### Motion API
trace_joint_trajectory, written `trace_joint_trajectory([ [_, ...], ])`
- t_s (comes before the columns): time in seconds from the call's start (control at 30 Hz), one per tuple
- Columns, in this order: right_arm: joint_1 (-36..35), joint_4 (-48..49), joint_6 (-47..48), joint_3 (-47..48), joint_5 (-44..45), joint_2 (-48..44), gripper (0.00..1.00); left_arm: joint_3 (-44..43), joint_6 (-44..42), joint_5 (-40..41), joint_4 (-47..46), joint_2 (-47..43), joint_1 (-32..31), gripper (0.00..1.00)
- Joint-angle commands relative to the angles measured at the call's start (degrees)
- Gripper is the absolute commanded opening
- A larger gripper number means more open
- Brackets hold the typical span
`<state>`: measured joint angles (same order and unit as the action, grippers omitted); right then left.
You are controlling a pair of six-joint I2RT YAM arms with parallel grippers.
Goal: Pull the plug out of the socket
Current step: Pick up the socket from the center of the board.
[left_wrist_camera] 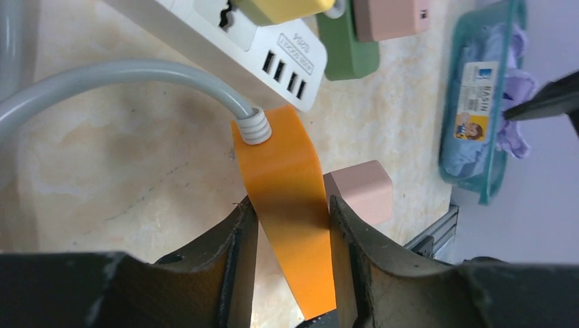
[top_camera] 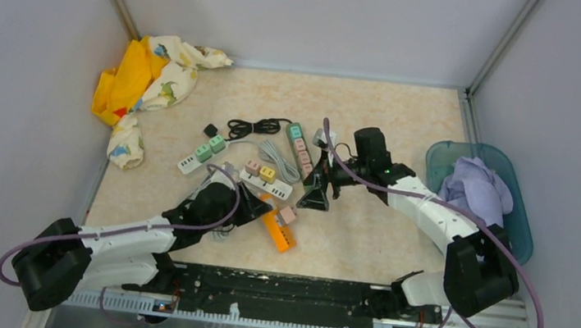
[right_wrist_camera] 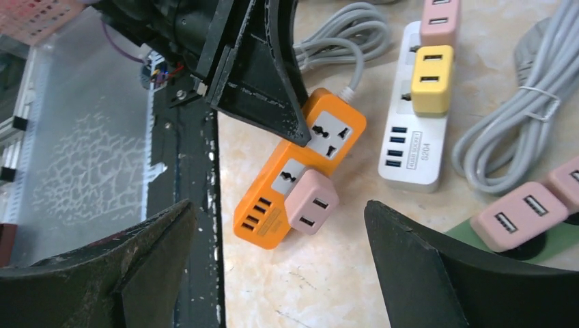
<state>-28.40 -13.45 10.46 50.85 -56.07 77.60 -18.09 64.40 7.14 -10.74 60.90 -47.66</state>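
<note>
Within left claw (left_wrist_camera: 292, 208) — orange strip (left_wrist_camera: 276, 160) clamped, part covered; pink plug (left_wrist_camera: 362, 191) seated.

Beige tabletop (top_camera: 378, 240). Holds white strip (top_camera: 282, 189), green strip (left_wrist_camera: 348, 58), orange strip (right_wrist_camera: 259, 199), black cable (top_camera: 252, 127) centrally. Bears crumpled cloth (top_camera: 144, 81) far left, teal bin (top_camera: 521, 233) right.

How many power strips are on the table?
4: orange strip in the left gripper, white strip beside it, green strip beyond that, second white strip farther left. None looks hidden.
</note>
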Motion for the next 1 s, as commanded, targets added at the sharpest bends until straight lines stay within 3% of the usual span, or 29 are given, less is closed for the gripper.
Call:
trace_joint_trajectory([
  [0.0, 0.1, 10.1, -5.8, -2.5, -7.3, -2.1, 0.94, 8.1, -11.2, 0.8, -24.7, -3.5, -0.3, 0.00],
  [0.13, 0.1, 18.4, -11.1, -6.9, -11.0, -2.2, 0.94, 13.7, -15.1, 1.1, -36.8, -4.9, -0.2, 0.00],
  [0.23, -0.4, 19.6, -11.8, -8.3, -7.7, -2.1, 0.94, 15.8, -16.8, 0.7, -42.1, -5.1, -0.2, 0.00],
  [0.6, -8.1, 21.7, -15.2, -9.6, 10.1, 0.3, 0.94, 16.5, -9.6, 5.9, -40.3, -7.6, -0.3, 0.00],
  [0.67, -9.1, 22.1, -16.2, -9.8, 14.8, 0.6, 0.99, 16.6, -8.1, 6.4, -39.9, -7.8, -0.3, 0.00],
  [0.97, -13.7, 23.7, -14.8, -11.4, 19.2, 1.5, 0.99, 15.7, 0.7, 10.6, -35.8, -9.4, -0.3, 0.00],
])
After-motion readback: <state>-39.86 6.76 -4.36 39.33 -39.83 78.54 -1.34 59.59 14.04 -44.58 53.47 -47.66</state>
